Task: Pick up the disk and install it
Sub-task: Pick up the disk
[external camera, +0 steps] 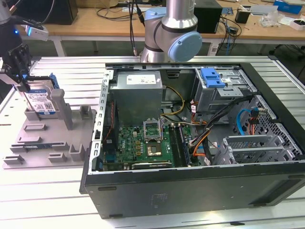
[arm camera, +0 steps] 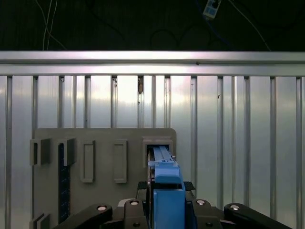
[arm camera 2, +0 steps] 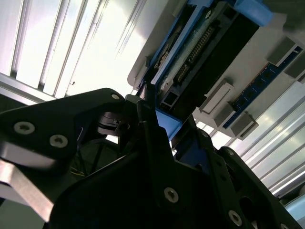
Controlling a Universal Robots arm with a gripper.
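The disk [external camera: 42, 101], silver with a blue-and-white label and a blue bracket, stands on edge in a slot of the grey holder plate [external camera: 47, 138] at the exterior view's left. My gripper [external camera: 21, 81] reaches down onto the disk's upper end, its black fingers pressed against both sides. In the first wrist view the blue bracket of the disk [arm camera: 167, 191] runs between the fingers of the gripper [arm camera: 167, 183], down into the holder [arm camera: 105, 138]. The second wrist view shows the disk's connector edge [arm camera 2: 200, 43] beyond the gripper [arm camera 2: 157, 114].
An open computer case [external camera: 190, 133] lies to the exterior view's right of the holder, with a grey power supply [external camera: 137, 93], a motherboard and a drive cage carrying a blue tab [external camera: 212, 77]. The arm's base [external camera: 171, 33] stands behind the case. The table top is ribbed aluminium.
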